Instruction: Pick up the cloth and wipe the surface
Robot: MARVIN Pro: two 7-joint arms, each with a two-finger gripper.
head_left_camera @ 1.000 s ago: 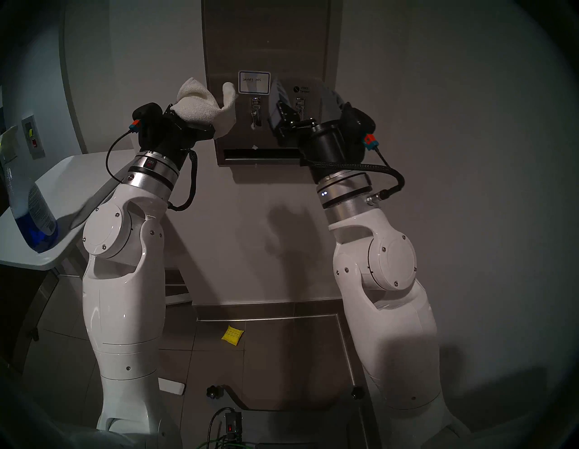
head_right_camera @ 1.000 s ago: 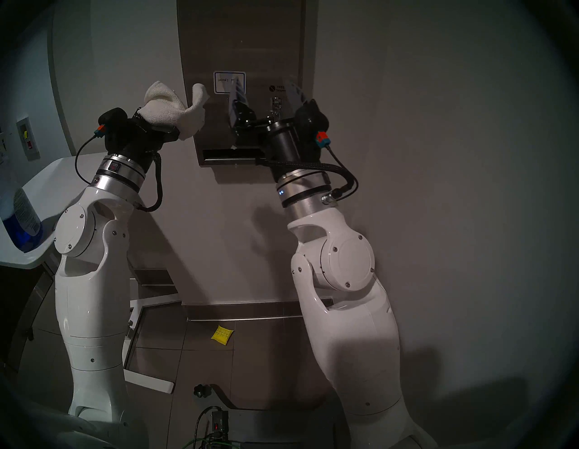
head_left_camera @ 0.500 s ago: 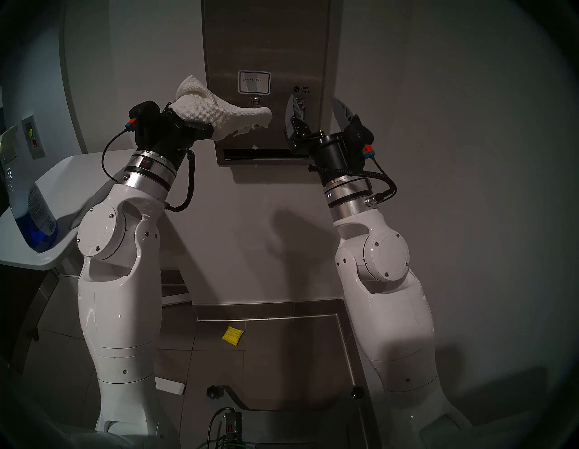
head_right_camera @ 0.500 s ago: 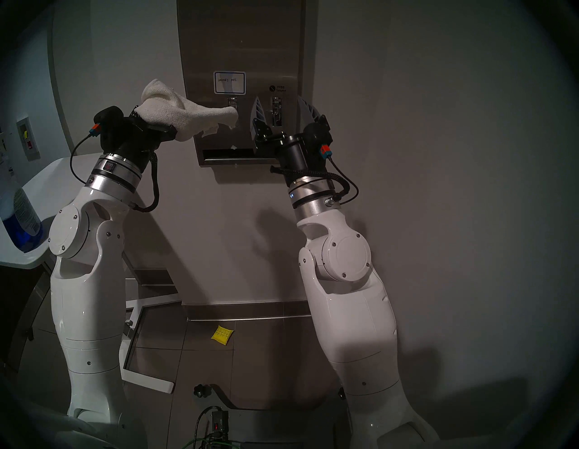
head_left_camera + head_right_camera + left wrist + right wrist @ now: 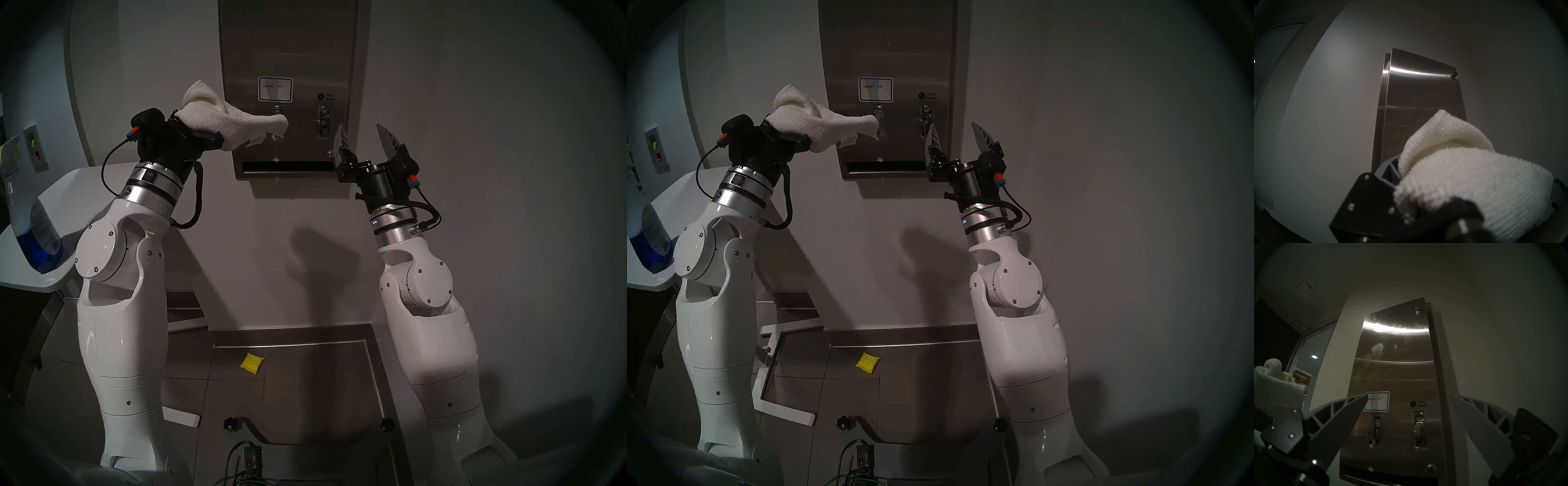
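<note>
**Ahead of the left gripper: cloth up, steel panel within reach**

Ahead of and slightly to the right of the left gripper [image 5: 203,127] stands the dispenser front [image 5: 288,51], the surface to be wiped. The cloth [image 5: 230,118] is clamped in this gripper, whose fingers are buried in the terry folds and drawn nearly together. One bunched end rises above the wrist. The other end is stretched out to the right across the panel's lower left part, its tip lying at the left lever [image 5: 277,113]. Whether the tip presses on the steel or only hangs before it cannot be told.

The long axis of the panel runs vertically, upward from the gripper. In the left wrist view the steel [image 5: 1423,88] is seen rising well above the cloth [image 5: 1466,178], so most of the surface lies above the present contact zone. Smudges are seen high on the panel in the right wrist view [image 5: 1378,348], which suggests upward strokes are called for.

The right gripper [image 5: 364,135] is held empty, its jaws spread wide, beside the panel's lower right corner and below the right lever [image 5: 324,120]. The left arm, being the one bearing the cloth, is judged the working arm.

As for containers, the dark slot [image 5: 288,166] at the panel's foot shows only a small white scrap at its upper edge. A bottle [image 5: 37,237] with blue liquid at its bottom stands on the white table [image 5: 84,190], well to the left of the left gripper.
</note>
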